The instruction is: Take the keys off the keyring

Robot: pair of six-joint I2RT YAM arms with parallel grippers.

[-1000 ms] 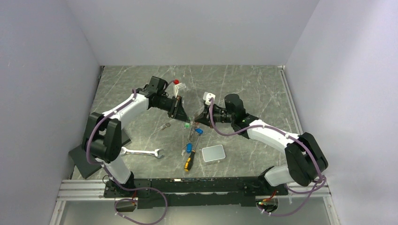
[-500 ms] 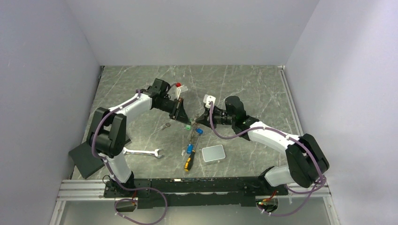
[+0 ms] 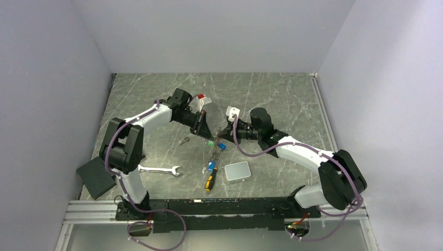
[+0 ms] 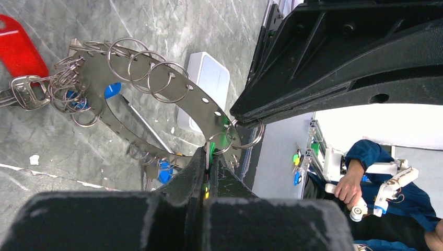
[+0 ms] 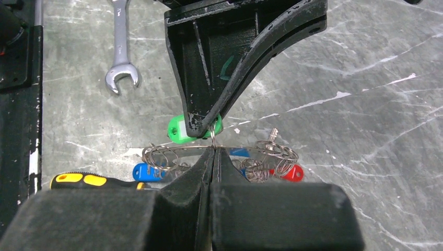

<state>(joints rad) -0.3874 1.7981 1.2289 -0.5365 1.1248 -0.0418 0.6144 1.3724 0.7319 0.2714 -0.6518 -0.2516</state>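
Near the screwdriver (image 3: 210, 179) and grey box (image 3: 237, 171), right end effector (image 5: 214, 151) pinches the keyring (image 4: 196, 102); left end effector (image 4: 209, 157) pinches green-tagged key (image 5: 177, 129).

The keyring (image 4: 193, 99), a flat perforated loop, carries the keys (image 4: 23, 89) (red, blue, green tags) on small rings.

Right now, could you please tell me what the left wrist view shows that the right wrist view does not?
Only the left wrist view shows the grey box, the flat perforated face of the keyring and a person in blue. Only the right wrist view shows the wrench. Both show the wire rings, the red tag, a blue tag and the green tag, with the left gripper shut on the green tag and the right gripper shut on the keyring.
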